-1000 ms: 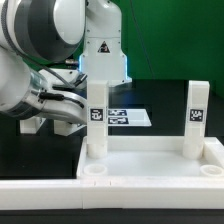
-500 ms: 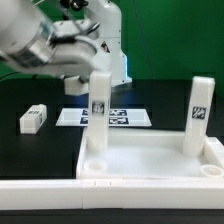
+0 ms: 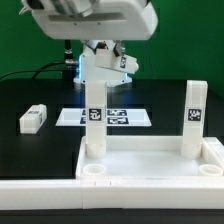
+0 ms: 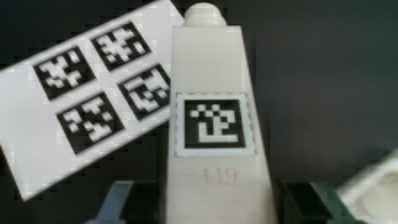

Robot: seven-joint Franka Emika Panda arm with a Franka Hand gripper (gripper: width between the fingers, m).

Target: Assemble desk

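The two-finger gripper [image 4: 210, 202] hangs closed on a raised white square tagged leg [image 3: 95, 125]; not yet socketed in the white plastic rimmed tabletop [image 3: 150, 166], that leg likely needs holding.

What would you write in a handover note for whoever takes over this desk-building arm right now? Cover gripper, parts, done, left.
Gripper: closed on a leg, holding it up.
Parts: tabletop nearest the camera; left leg and right leg upright in its far corner sockets; loose leg lying beside the marker board.
Done: two legs standing.
Left: both near sockets empty; fourth leg in the gripper.
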